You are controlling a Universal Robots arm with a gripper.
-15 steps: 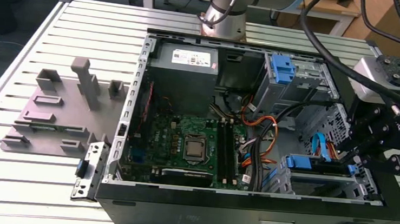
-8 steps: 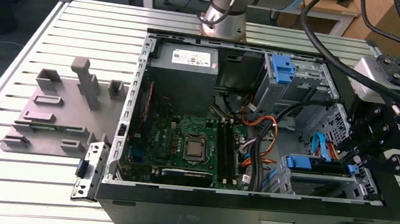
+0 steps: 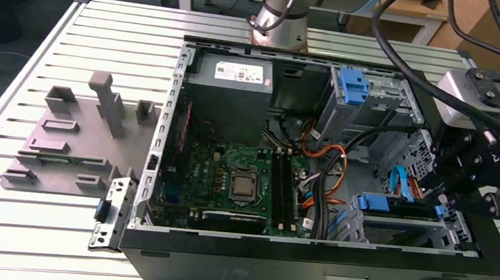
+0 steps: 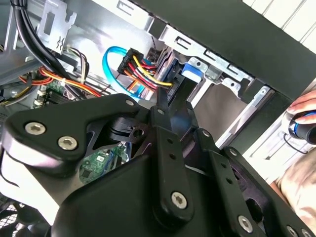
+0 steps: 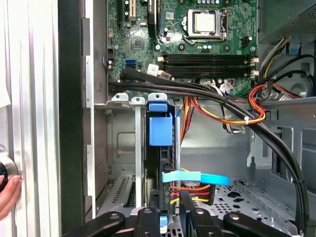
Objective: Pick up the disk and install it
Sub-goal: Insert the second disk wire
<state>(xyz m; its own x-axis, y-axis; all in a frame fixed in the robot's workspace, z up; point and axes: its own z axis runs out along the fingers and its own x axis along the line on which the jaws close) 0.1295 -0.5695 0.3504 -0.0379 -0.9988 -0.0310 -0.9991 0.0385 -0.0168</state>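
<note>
Exterior view, from 9 o'clock across: grey fixture [image 3: 68, 144] sits on the slotted alu table [image 3: 6, 227], well apart from the work. At approx 7 o'clock a metal bracket [image 3: 110, 212] w/ a blue tab leans at the corner of the PC case [image 3: 311, 271]. Case lies on its side, open.

Inside the case, the PSU [image 3: 230, 84] is at 12 o'clock. The motherboard [image 3: 219, 178] sits under it toward centre, w/ CPU in its socket [image 3: 243, 183]. At approx 1 o'clock a blue carrier [image 3: 351, 88] stands in the upper drive cage.

The disk [image 3: 377, 204] is at 4 o'clock of the case, on edge in the lower drive bay, blue end tab toward the motherboard. The gripper [image 3: 448, 198] is at 3 o'clock, reaching down into the case at the disk's other end, just beside the case wall.

In the first wrist view the disk [image 5: 160, 129] stands between the bay's metal rails w/ the gripper [image 5: 165, 218] at its end. A blue SATA cable [image 5: 195, 177] and red/yellow power leads [image 5: 190, 190] run just beside it. In the second wrist view the gripper [image 4: 175, 98] lines up w/ the disk [image 4: 190, 71].

I can't tell whether the gripper is clamped on the disk or let go; its own linkage hides the contact.

A person's hand [image 5: 7, 192] is outside the case by the table edge, also seen in the second wrist view [image 4: 303, 104].
</note>
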